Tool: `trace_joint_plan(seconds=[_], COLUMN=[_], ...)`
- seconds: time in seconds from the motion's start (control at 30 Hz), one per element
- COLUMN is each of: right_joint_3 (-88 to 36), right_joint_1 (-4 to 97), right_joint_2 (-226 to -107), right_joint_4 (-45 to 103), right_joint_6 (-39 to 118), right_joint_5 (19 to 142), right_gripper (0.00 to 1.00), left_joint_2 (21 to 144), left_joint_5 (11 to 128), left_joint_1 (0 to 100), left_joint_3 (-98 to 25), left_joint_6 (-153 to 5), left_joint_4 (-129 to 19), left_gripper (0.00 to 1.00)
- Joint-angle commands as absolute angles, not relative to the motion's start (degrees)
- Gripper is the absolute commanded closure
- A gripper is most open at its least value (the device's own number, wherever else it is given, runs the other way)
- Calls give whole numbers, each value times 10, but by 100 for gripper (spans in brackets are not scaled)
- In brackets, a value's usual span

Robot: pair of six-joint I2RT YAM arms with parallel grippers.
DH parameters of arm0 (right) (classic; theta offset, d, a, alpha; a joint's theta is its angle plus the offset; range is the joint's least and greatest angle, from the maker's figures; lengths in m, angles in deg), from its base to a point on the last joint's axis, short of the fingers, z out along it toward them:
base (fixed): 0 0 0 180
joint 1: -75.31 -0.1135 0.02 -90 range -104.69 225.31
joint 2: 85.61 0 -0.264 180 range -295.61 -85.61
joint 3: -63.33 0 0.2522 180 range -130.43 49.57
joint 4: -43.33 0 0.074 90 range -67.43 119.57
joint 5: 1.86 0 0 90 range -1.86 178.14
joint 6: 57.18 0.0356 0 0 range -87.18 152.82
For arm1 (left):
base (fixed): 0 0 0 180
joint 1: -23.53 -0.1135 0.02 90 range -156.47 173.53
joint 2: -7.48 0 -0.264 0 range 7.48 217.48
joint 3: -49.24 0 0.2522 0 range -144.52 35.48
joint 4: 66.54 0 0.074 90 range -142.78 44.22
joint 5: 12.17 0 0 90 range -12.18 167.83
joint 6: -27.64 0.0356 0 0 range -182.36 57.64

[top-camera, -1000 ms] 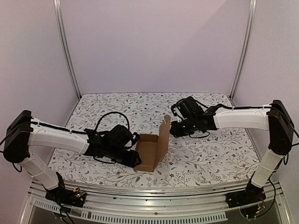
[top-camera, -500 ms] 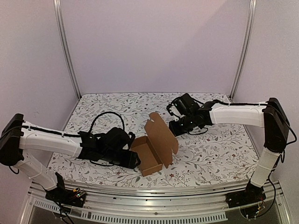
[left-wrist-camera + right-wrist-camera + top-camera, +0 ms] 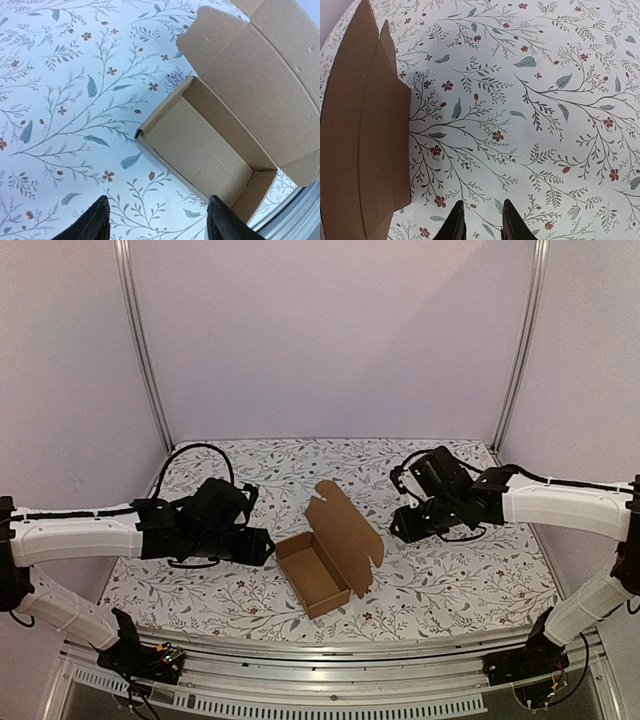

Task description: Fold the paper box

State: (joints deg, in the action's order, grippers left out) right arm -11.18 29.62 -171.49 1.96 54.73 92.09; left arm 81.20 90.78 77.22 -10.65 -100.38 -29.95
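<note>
Flowered table (image 3: 450, 580) holds the paper box (image 3: 318, 575) diagonally. The left gripper (image 3: 155, 220), wide open and empty, is just beside its end. The right gripper (image 3: 482, 220), narrowly open and empty, is near the lid (image 3: 345, 530).

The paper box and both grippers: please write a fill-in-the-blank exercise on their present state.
1. The lid of the paper box is ____ (open or shut).
2. Inside, the tray of the box holds ____.
3. Neither the left gripper nor the right gripper ____ the box.

Missing words: open; nothing; touches.
</note>
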Motion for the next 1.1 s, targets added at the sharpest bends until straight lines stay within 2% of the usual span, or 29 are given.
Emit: trace_joint_plan(seconds=[0.0,0.1,0.17,0.23,0.3,0.47,0.63,1.07], right_joint_3=[-47,-3,27,58,85,165,190,176], right_joint_1=[284,262,248,234,218,175,137,115], right_joint_2=[-1637,-1595,-1568,-1550,-1533,-1510,-1532,-1604], right_joint_4=[3,5,11,18,27,111,153,208], right_joint_6=[593,628,655,684,707,790,831,863], right_joint_5=[918,917,915,910,908,888,895,921], right_gripper=[78,81,83,89,98,100,100,100], left_joint_2=[831,864,890,921,958,1033,1083,1075], left_joint_5=[890,854,836,822,813,796,783,718], left_joint_1=[714,680,662,650,643,626,620,634], left_joint_3=[-132,-143,-153,-166,-179,-205,-223,-137], left_joint_6=[-941,-929,-924,-920,-917,-915,-913,-925], left_joint_4=[-316,-355,-376,-393,-404,-429,-440,-495], left_gripper=[38,54,70,87,100,100,100,100])
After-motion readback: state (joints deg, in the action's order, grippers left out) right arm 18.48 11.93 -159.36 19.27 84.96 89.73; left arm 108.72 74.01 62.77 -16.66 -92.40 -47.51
